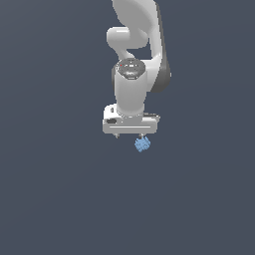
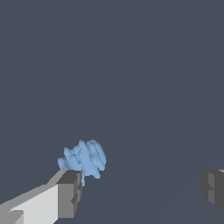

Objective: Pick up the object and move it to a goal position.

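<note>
Tool jaws wide apart; object touching one finger, off-centre.

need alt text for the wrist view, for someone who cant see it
A small light-blue lumpy object sits beside one grey fingertip of the open gripper, not between the fingers. The other fingertip stands far apart, over a plain dark floor.

scene: plain dark slate-blue ground (featureless) | other items: none
</note>
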`<state>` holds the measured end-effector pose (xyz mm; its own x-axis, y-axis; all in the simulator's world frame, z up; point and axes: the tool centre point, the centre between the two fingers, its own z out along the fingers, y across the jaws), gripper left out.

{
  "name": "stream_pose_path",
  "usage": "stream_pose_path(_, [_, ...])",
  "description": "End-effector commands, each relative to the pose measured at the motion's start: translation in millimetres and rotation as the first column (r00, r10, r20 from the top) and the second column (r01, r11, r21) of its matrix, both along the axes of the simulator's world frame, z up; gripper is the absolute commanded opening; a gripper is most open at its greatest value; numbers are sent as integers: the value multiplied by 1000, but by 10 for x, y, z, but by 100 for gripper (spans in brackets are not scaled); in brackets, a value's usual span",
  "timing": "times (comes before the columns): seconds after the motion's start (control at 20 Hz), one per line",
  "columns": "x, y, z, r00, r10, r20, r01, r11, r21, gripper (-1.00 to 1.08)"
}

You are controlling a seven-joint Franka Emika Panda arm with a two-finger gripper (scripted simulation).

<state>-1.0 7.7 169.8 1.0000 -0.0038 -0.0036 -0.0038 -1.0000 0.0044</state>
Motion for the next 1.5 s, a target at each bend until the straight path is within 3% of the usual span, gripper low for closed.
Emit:
stream_pose_path(0.0, [0,0,0,1000,0,0,0,1000,0,100])
stream_pose_path(0.85, [13,-99,-33,1000,-26,-18,26,1000,12,100])
stream_pose_path(1.45, [-27,25,-144,986,-167,-17,167,986,11,100])
